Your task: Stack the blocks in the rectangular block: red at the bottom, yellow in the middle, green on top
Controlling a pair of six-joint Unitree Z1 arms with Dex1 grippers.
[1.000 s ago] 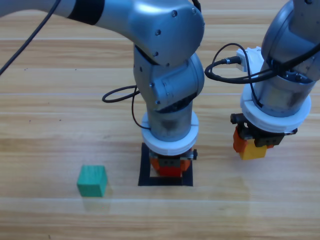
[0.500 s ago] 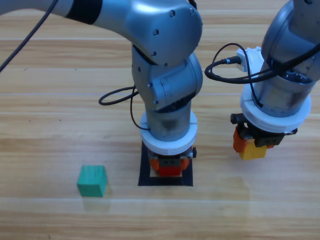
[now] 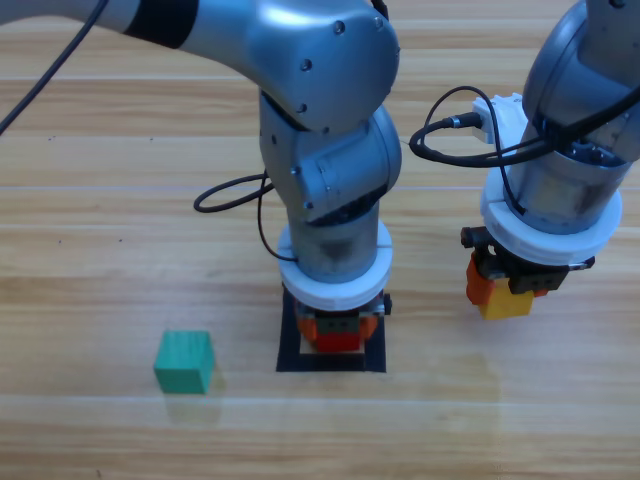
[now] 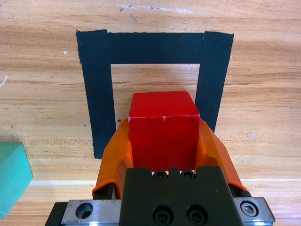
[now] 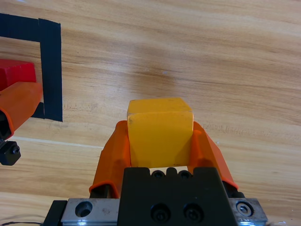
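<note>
— So, what sits nearest the front edge of the wooden table [image 3: 90,200]?
— A small matte teal-green cube [image 3: 184,361], alone on the wood, left of the rectangular outline of black tape [image 3: 289,340].
— And at the outline?
— The left arm's orange-jawed gripper [image 4: 164,139] points down over it, jaws clamped on the small red cube [image 4: 163,130]. In the left wrist view that cube lies over the outline's wood-coloured centre; whether it touches the table I cannot tell.
— Farther right?
— The right arm's orange-jawed gripper [image 5: 160,139] is closed on the small yellow cube [image 5: 160,132], apart from the tape, over bare wood.
</note>
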